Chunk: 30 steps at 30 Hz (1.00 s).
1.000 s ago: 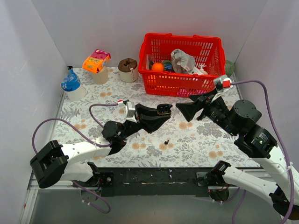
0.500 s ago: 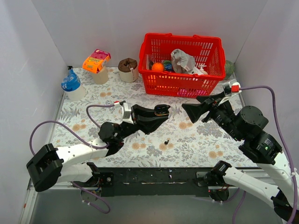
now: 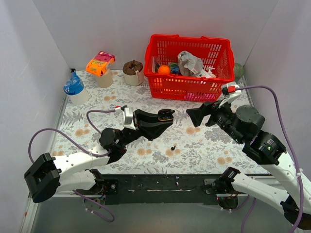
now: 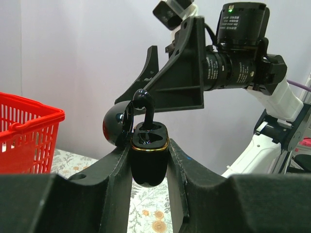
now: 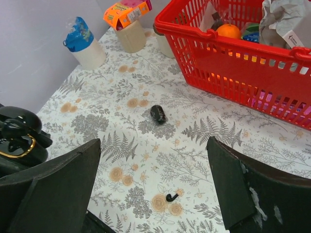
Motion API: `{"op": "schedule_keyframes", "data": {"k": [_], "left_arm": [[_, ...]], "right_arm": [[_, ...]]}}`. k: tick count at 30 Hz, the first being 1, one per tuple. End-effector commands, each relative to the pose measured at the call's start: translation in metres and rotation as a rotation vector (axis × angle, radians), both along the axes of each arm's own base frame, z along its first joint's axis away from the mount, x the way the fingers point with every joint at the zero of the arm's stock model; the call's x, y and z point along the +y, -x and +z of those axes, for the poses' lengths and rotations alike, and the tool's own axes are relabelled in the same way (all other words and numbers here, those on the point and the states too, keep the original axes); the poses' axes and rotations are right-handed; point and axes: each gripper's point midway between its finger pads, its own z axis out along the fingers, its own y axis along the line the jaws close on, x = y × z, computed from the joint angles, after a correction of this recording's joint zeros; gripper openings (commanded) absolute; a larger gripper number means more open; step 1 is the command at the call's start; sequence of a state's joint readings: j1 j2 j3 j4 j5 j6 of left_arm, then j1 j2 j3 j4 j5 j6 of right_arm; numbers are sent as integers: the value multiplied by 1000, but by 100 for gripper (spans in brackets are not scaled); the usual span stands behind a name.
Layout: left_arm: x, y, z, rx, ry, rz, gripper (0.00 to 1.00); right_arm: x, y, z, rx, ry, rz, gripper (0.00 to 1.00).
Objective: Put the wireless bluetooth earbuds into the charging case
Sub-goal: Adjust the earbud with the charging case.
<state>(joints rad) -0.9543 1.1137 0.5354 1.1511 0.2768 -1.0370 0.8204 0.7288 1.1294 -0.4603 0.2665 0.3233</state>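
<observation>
My left gripper (image 3: 164, 119) is shut on the open black charging case (image 3: 167, 115) and holds it above the table. In the left wrist view the gripper (image 4: 148, 158) clamps the gold-rimmed case (image 4: 148, 167), whose lid (image 4: 116, 127) hangs open to the left. One black earbud (image 4: 144, 103) stands up out of a case slot, not seated flush. Another earbud (image 3: 173, 146) lies on the flowered table, also in the right wrist view (image 5: 170, 197). My right gripper (image 3: 196, 117) is open and empty, hovering just right of the case, its fingers (image 5: 58, 189) wide apart above the loose earbud.
A small black oval object (image 5: 158, 114) lies on the table beyond the loose earbud. A red basket (image 3: 189, 87) full of items stands at the back right. A blue-capped cup (image 3: 74, 89), an orange-packet cup (image 3: 101, 68) and a brown-topped cup (image 3: 133, 72) stand at the back left.
My right gripper pulled back to the right, then came back left toward the case. My left gripper drifted slightly left, still holding the case.
</observation>
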Motion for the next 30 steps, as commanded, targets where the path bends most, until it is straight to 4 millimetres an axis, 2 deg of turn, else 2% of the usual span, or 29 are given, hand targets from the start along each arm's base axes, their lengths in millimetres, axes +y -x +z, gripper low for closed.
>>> {"op": "schedule_keyframes", "data": {"k": [1,10,21,26,29,30], "left_arm": [[9,6,12,-20,27,8,0],[13,6,11,-15,28,20,0],[16,7,9,-20,29,26,0],[14,5,9,-31,12,40,0],[13,3,7,-36,11,47,0],[13,3,7,-37,12,49,0]], "right_arm": [[-4,-3,5,-5,-34,-36,98],[-4,1,11,-59,-49,-13,98],[2,-3,6,-74,-18,5,98],[16,2,19,-129,42,109,95],[28,7,19,-116,77,186,91],[32,10,27,-126,67,211,89]]}}
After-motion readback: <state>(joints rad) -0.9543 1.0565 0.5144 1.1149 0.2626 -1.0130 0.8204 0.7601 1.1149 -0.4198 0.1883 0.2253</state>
